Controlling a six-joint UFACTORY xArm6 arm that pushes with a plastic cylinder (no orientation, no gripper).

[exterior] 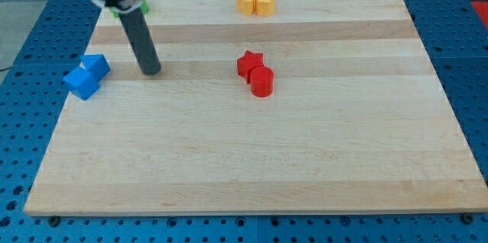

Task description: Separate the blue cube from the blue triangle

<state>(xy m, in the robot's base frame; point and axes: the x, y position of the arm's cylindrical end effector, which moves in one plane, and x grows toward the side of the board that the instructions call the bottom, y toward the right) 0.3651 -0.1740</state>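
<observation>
Two blue blocks sit touching near the board's left edge. The blue cube (81, 83) is the lower-left one. The blue triangle (96, 65) is just above and to its right. My tip (151, 70) rests on the board to the right of the two blue blocks, about a block's width or two away from the triangle and touching neither. The dark rod rises from it toward the view's top left.
A red star (248, 62) and a red cylinder (261, 81) touch near the board's middle. Two yellow blocks (255, 2) sit side by side at the top edge. A green block (142, 5) is mostly hidden behind the arm at the top left. The wooden board (305, 159) lies on a blue perforated table.
</observation>
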